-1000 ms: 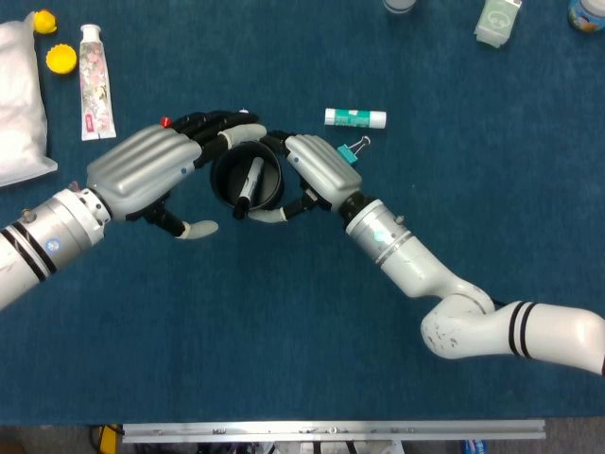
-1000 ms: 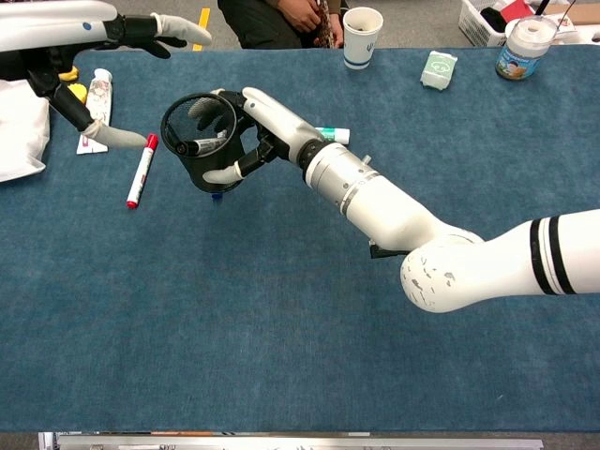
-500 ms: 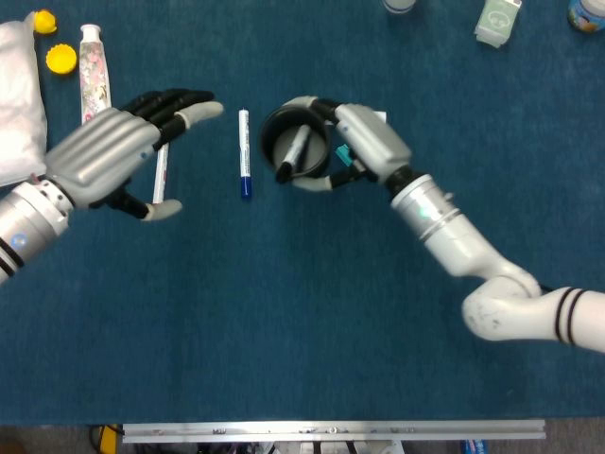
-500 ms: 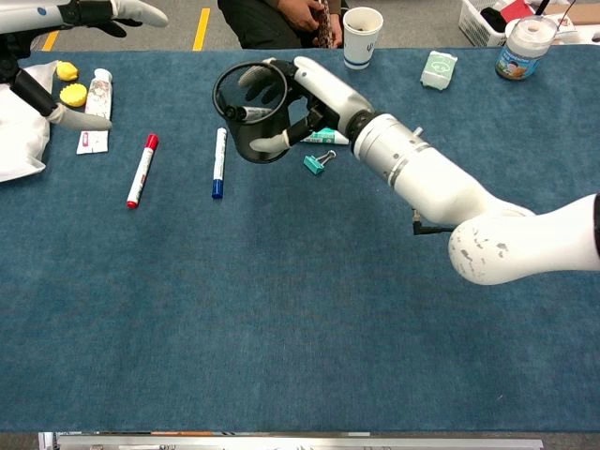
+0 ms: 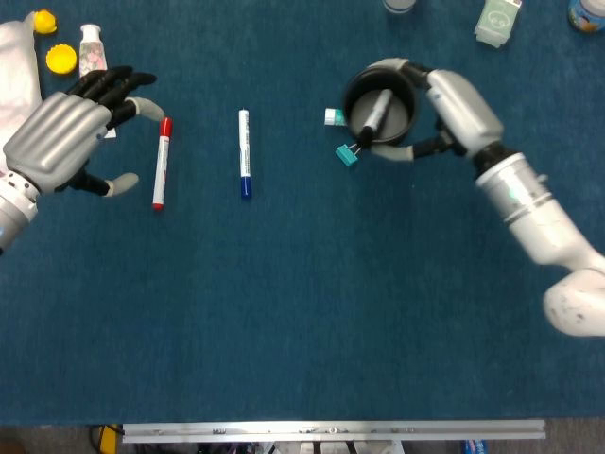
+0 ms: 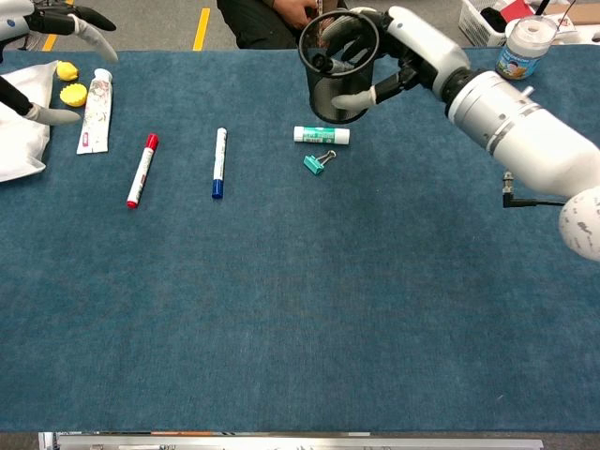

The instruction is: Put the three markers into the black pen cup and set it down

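Two markers lie flat on the blue table [image 6: 281,309], side by side but apart: a red marker [image 5: 162,161] with a white barrel and, to its right, a slimmer blue marker [image 5: 244,153] with a blue tip. One dark marker [image 5: 373,115] leans inside the black pen cup [image 5: 380,102], a round mesh cup which the right hand [image 5: 452,99] grips and holds off the table above a green-and-white tube [image 6: 322,135] and a teal binder clip [image 6: 317,162]. At far left, the left hand [image 5: 61,144] hovers just beside the red marker, fingers spread, holding nothing.

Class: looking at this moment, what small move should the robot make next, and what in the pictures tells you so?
Probably lower the open left hand onto the red marker: it and the blue marker lie on the table, while the right hand holds the black pen cup with one marker inside.
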